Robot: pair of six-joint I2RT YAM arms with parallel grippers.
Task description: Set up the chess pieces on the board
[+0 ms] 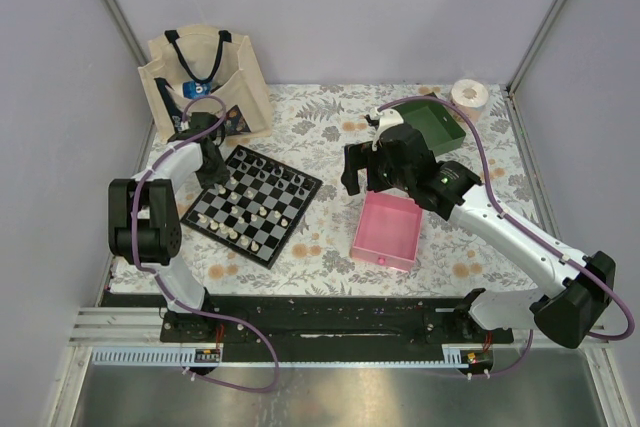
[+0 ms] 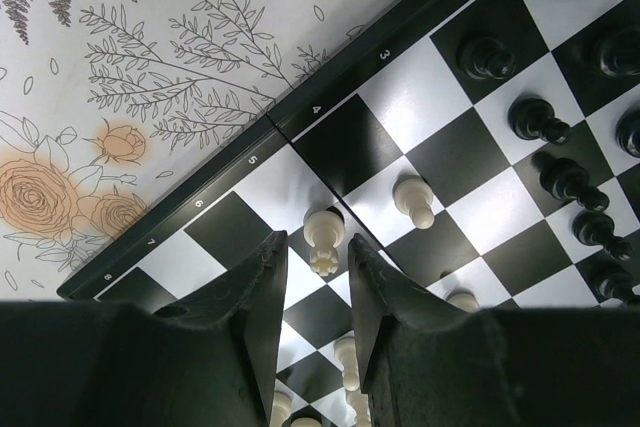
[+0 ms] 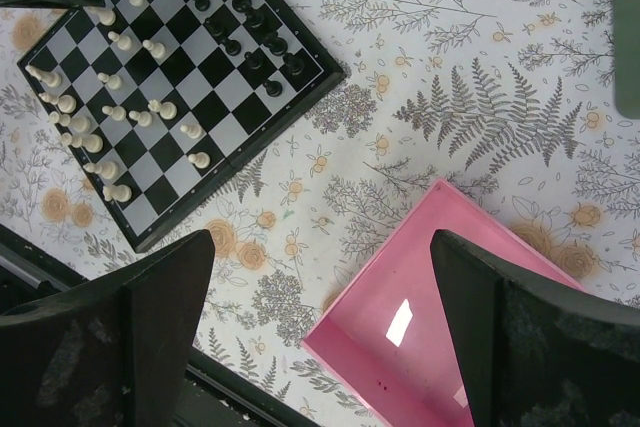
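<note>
The flat black-and-white checkered board (image 2: 350, 82) lies on the floral-patterned counter (image 3: 450, 97), on the left arm's side. The small black chess pieces (image 2: 540, 119) stand in two rows along one edge and look done. The cream-white chess pieces (image 3: 110, 80) are only partly lined up, with several loose mid-board. The left fingers (image 2: 255, 297), narrowly parted, straddle one cream-white piece (image 2: 322, 240); I cannot tell whether they grip it. The right fingers (image 3: 160, 297) gape wide, holding nothing, above the pink square tray (image 3: 400, 347).

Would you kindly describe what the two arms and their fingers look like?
The left arm and right arm both have white link shells, black joint housings and black bases. A purple cable trails along each. A small green light glows on the right arm's wrist housing. The fingers are matte black and tapered.
</note>
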